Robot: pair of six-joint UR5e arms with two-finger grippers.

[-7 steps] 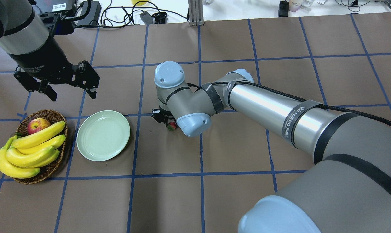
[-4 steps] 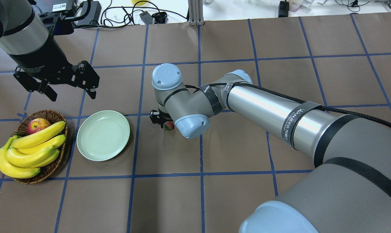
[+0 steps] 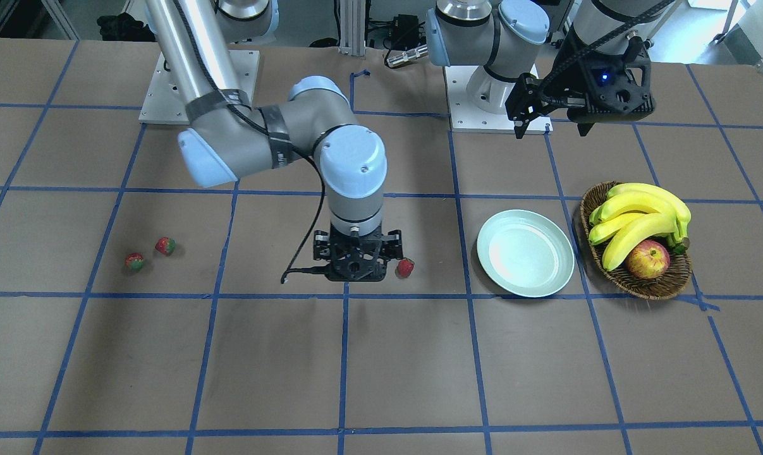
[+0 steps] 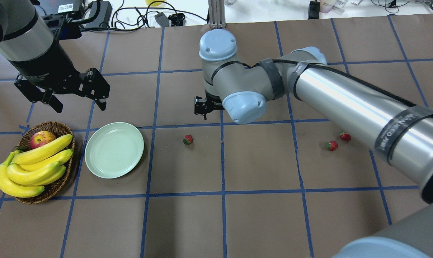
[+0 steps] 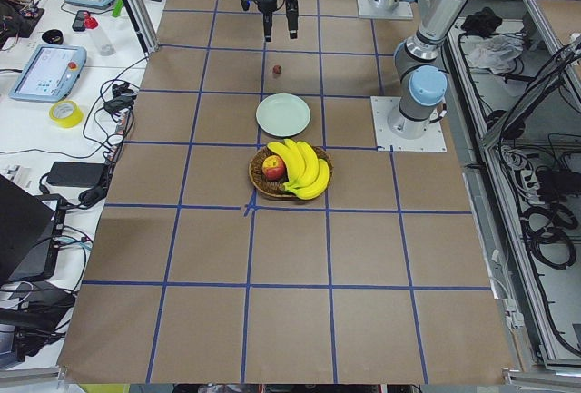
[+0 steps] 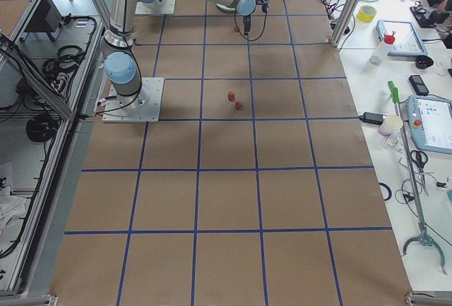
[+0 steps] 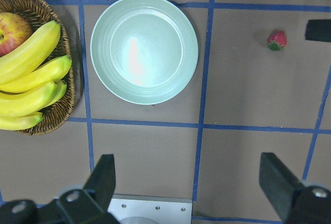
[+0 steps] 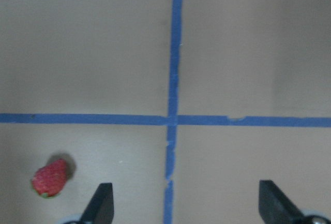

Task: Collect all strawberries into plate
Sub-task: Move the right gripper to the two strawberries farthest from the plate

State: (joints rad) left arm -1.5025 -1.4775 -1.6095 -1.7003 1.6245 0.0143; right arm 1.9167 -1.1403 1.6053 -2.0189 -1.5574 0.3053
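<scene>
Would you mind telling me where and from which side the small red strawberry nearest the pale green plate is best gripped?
Probably grip the small red strawberry across its body, straight down from above: it lies low on the brown table, apart from the pale green plate, with nothing beside it.

"WANJEED" on the arm strap

Glossy smooth plate, rough woven wicker basket, matt brown paper over the table
</scene>
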